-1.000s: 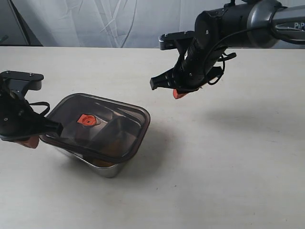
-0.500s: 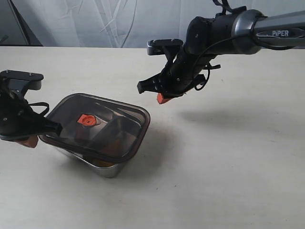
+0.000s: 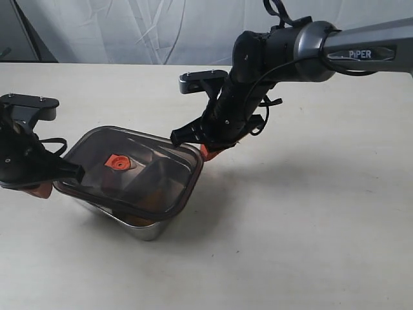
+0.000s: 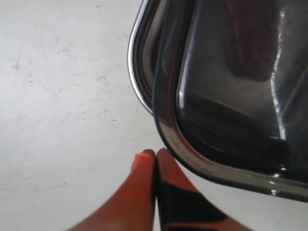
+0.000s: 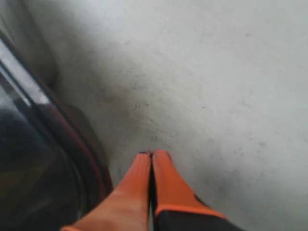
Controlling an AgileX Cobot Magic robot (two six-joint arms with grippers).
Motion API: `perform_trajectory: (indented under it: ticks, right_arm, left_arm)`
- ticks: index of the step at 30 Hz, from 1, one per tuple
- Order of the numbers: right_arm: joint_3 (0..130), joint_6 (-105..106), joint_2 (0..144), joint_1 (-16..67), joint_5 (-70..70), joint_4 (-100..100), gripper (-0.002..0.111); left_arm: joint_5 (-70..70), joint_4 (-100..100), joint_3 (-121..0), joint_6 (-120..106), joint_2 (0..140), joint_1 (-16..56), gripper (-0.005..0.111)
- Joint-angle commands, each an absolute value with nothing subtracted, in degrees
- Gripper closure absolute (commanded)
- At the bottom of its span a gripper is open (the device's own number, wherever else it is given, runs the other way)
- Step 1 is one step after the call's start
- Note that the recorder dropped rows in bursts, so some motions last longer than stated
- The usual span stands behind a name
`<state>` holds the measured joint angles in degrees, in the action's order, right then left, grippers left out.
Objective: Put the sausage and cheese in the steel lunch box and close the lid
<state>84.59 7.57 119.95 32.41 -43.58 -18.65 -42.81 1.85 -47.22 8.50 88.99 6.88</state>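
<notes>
Two black arms reach over a pale table [image 3: 310, 226], with a creased white sheet [image 3: 129, 26] hung behind it. The only writing that can be read is "PiPER", in white letters on the grey sleeve of the right arm [image 3: 361, 54]. The steel lunch box [image 3: 147, 230] stands on the left part of the table, and the smoky dark lid [image 3: 155, 177] lies on top of it with its small orange valve [image 3: 117, 161] facing up. The lid does not sit squarely: in the left wrist view a strip of the box's shiny rim [image 4: 135, 77] shows beyond the lid's edge [image 4: 192, 159]. A dark red shape [image 4: 250, 38] shows dimly through the plastic. Whether it is the sausage cannot be told, and the cheese cannot be made out under the lid. The left claw [image 3: 40, 190] hangs low at the lid's left end, just beside it. Its orange fingers [image 4: 144, 166] are pressed together with nothing between them. The right claw [image 3: 208, 152] reaches across to the lid's far right corner, close above the table. Its orange fingers [image 5: 163, 168] are also pressed together and empty, just beside the lid's rim [image 5: 57, 139]
</notes>
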Motion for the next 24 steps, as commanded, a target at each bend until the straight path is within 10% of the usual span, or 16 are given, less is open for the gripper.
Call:
perform_trajectory:
  ticks: [1, 24]
  right_arm:
    - [84.87, 8.07, 120.02, 32.83, -45.18, -19.02, 0.109]
    - [84.87, 8.07, 117.50, 32.83, -48.00, -18.99, 0.109]
  left_arm:
    - [-42.02, 2.56, -47.45, 8.73, 89.05, 6.85, 0.107]
    - [-41.54, 3.75, -47.45, 8.84, 89.05, 6.85, 0.107]
